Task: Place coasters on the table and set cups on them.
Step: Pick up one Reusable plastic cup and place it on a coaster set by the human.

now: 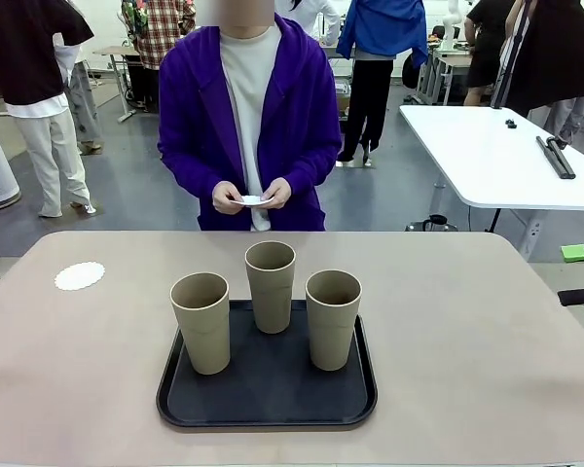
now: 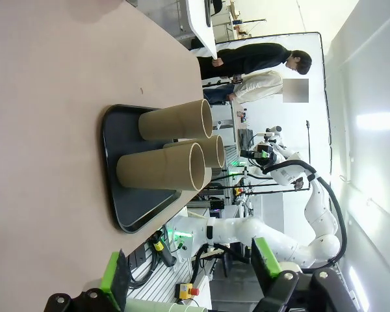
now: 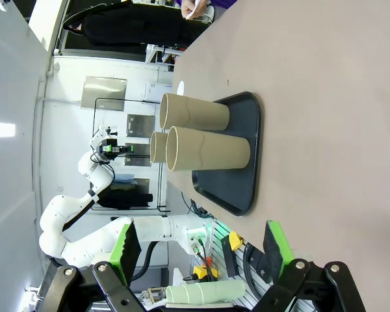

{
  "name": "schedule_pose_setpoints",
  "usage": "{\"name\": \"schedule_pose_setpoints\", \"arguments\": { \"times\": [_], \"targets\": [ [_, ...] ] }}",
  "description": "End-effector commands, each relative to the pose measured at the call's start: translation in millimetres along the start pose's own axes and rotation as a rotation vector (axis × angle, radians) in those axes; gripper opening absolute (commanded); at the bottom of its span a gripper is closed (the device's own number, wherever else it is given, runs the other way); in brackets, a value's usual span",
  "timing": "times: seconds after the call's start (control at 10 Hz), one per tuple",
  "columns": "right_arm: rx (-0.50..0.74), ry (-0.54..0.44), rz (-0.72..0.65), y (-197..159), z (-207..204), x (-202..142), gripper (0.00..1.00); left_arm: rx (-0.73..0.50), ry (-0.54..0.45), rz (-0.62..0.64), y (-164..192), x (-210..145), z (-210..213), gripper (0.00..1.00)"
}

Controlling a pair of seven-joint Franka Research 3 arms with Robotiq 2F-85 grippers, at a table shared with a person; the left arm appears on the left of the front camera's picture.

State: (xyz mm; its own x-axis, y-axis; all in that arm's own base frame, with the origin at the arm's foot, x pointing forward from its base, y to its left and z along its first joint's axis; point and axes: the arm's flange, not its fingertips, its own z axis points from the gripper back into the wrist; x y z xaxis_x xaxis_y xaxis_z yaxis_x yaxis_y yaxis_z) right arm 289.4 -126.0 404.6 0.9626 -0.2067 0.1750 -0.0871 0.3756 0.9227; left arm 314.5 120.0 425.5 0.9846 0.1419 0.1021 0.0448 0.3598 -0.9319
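Front view: three tall, tapered tan matte cups without handles stand upright on a black rounded-square tray (image 1: 268,394), which sits near the robot's edge of the large beige-tan table (image 1: 467,331). The left cup (image 1: 201,331) and the right cup (image 1: 333,326) stand toward the tray's near side. The middle cup (image 1: 271,292) stands behind and between them, by the tray's far rim. One small round white lacy paper coaster (image 1: 80,275) lies flat on the table well to the left of the tray, with no cup on it. At the far side a person in a purple hooded jacket (image 1: 190,117) holds white paper coasters (image 1: 253,200) between both hands (image 1: 230,199), at waist height behind the table's far edge.

Left wrist view: the left gripper (image 2: 188,276) stands wide, its green pads far apart with nothing between them. It is well apart from the tray (image 2: 127,214) and the cups ahead of it.

Right wrist view: the right gripper (image 3: 201,257) is likewise spread wide and empty, facing the tray (image 3: 237,188) from the opposite side, well short of it.
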Motion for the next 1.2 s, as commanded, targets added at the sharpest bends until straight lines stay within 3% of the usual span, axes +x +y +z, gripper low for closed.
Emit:
{"name": "schedule_pose_setpoints", "arguments": {
  "times": [0.0,0.2,0.4,0.5,0.7,0.9,1.1],
  "targets": [
    [0.002,-0.003,-0.001,-1,0,1,1.0,-0.015,0.004,-0.018,1,0,5,1.0],
    [0.002,-0.003,-0.001,-1,0,1,1.0,0.0,0.0,0.0,0,0,0,1.0],
    [0.002,-0.003,-0.001,-1,0,1,1.0,0.164,-0.011,-0.242,-34,4,-11,1.0],
    [0.002,-0.003,-0.001,-1,0,1,1.0,0.245,0.086,-0.384,-66,18,-22,1.0],
    [0.002,-0.003,-0.001,-1,0,1,1.0,0.454,0.371,-0.698,-105,3,-77,1.0],
    [0.002,-0.003,-0.001,-1,0,1,1.0,0.605,0.59,-0.875,-126,-5,-134,1.0],
    [0.002,-0.003,-0.001,-1,0,1,1.0,0.759,0.696,-0.976,-124,-14,-181,1.0]
  ]
}}
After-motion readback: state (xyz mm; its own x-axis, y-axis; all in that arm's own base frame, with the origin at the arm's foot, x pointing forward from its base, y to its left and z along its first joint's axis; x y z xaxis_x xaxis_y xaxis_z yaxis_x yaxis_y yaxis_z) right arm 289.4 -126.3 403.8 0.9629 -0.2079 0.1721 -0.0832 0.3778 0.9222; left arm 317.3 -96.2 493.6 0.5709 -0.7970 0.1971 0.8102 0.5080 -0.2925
